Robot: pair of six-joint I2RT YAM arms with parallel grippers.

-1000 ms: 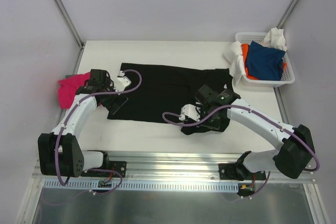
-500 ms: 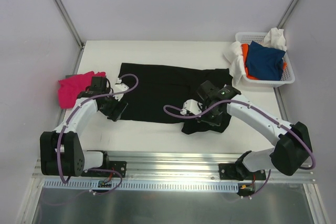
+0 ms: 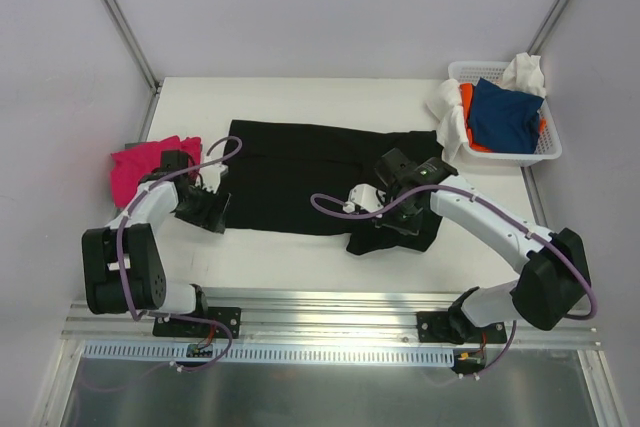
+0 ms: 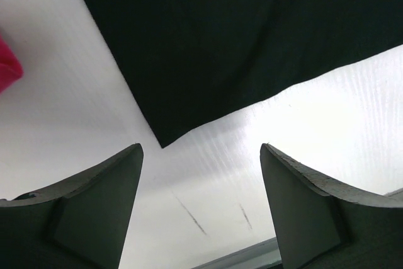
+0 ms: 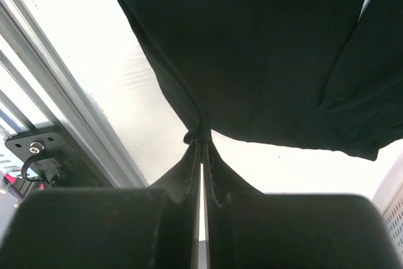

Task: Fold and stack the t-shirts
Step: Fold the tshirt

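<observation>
- The right fingers (image 5: 182,174) are closed on a small pucker of the black t-shirt (image 3: 310,172), at about 5 o'clock of the cloth. So little cloth is held that I think a quick pull could let it slip out.
- The left fingers (image 4: 94,200) stand open above the shirt's 7 o'clock corner and grip nothing. The corner lies just ahead of them, so closing now would probably catch only the table (image 3: 300,252).
- With one side held alone, the fold may come out crooked. The bunched cloth near 5 o'clock may also drag.
- The pink t-shirt (image 3: 135,167) lies at 9 o'clock, at the table's edge beside the left arm, and a sweep could push it off.
- The basket (image 3: 545,152) at 2 o'clock holds a blue t-shirt (image 3: 505,115) among others.
- The table is white and smooth, with faint scratches. A metal rail (image 3: 330,299) runs at 6 o'clock, and pale walls (image 3: 330,7) stand around.
</observation>
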